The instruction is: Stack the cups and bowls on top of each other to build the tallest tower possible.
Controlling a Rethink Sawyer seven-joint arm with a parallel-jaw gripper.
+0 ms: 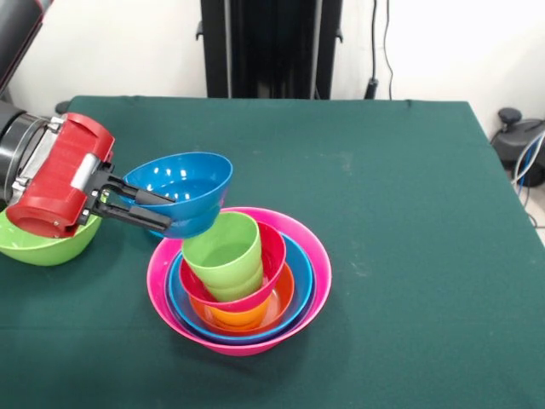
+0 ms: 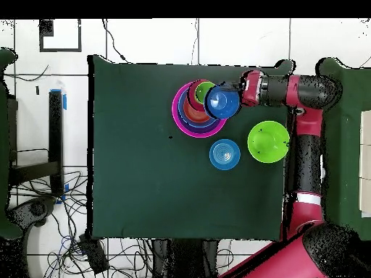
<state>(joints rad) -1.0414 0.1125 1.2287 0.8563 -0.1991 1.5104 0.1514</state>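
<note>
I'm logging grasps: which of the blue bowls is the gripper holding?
The dark blue bowl, pinched at its rim by the gripper above the tower; the sky blue bowl sits alone on the table.

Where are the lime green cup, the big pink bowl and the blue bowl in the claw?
lime green cup (image 1: 223,254), front view, on its outer wall.
big pink bowl (image 1: 317,290), front view, on its right wall.
blue bowl (image 1: 189,183), front view, on its inside, held by the claw (image 1: 162,211).

Front view: camera set across the green table (image 1: 409,187), close and angled down, facing the robot's side with the black pedestal (image 1: 271,47) at top. Overhead view: camera high above, looking straight down, taking in the whole table (image 2: 145,174) and surrounding floor. Both views share the tabletop and the tower (image 1: 240,281) (image 2: 194,110)
</note>
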